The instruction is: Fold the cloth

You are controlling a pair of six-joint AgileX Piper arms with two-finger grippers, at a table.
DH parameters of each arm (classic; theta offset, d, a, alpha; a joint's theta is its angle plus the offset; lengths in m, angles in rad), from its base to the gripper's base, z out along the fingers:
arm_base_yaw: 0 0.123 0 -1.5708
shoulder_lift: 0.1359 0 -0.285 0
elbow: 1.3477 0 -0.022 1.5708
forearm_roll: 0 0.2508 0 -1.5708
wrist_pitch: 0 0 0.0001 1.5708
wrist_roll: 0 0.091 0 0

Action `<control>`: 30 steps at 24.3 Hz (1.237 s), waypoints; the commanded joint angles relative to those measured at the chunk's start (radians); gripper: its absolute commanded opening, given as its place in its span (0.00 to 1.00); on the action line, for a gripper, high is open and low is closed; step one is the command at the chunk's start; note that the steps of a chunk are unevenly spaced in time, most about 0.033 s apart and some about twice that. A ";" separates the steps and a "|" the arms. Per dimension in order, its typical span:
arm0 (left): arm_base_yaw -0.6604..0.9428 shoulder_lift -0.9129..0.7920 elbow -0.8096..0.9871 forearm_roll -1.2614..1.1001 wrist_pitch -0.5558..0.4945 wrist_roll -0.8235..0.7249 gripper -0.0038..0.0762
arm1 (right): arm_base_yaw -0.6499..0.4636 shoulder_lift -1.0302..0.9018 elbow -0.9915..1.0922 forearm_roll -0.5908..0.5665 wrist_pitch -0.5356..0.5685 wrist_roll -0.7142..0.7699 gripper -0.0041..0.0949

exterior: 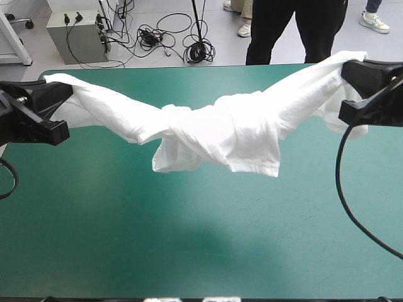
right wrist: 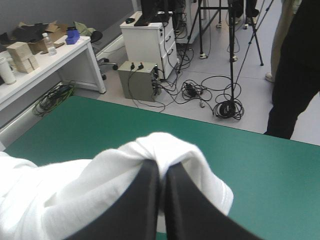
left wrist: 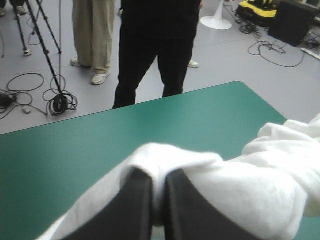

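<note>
T-shirt (exterior: 220, 135) twisted midair, outline lost in folds

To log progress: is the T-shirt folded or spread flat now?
Neither: the T-shirt hangs twisted, held up between left gripper and right gripper.

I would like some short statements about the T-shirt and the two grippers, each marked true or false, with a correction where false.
1. The T-shirt lies spread flat on the table. False: it is lifted above the table, its middle twisted and sagging.
2. The left gripper is open. False: it is shut on the T-shirt.
3. The right gripper is shut on the T-shirt. True.
4. The T-shirt stretches from one gripper to the other. True.
</note>
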 commanded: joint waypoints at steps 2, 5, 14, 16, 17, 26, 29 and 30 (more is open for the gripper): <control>-0.001 -0.016 -0.017 -0.093 0.034 0.025 0.04 | -0.005 -0.020 -0.029 0.062 -0.002 -0.027 0.03; -0.001 -0.032 -0.017 -0.122 0.034 0.035 0.04 | -0.005 -0.055 -0.011 0.074 0.010 -0.025 0.03; -0.001 -0.146 0.079 -0.202 0.036 0.036 0.04 | -0.005 -0.217 0.154 0.139 0.010 0.039 0.03; -0.001 -0.175 0.144 -0.219 0.036 0.026 0.04 | -0.005 -0.256 0.229 0.157 0.010 0.071 0.03; -0.001 -0.190 0.181 -0.219 0.036 0.011 0.04 | -0.005 -0.269 0.268 0.163 0.010 0.076 0.03; -0.001 -0.181 0.681 -0.084 0.034 -0.017 0.04 | -0.005 -0.267 0.823 0.066 -0.008 0.085 0.03; -0.001 -0.079 0.799 0.014 -0.038 -0.013 0.04 | -0.005 -0.181 0.918 -0.036 -0.103 0.061 0.03; -0.001 -0.045 0.823 0.027 -0.076 -0.011 0.04 | -0.005 -0.146 0.927 -0.059 -0.137 0.059 0.03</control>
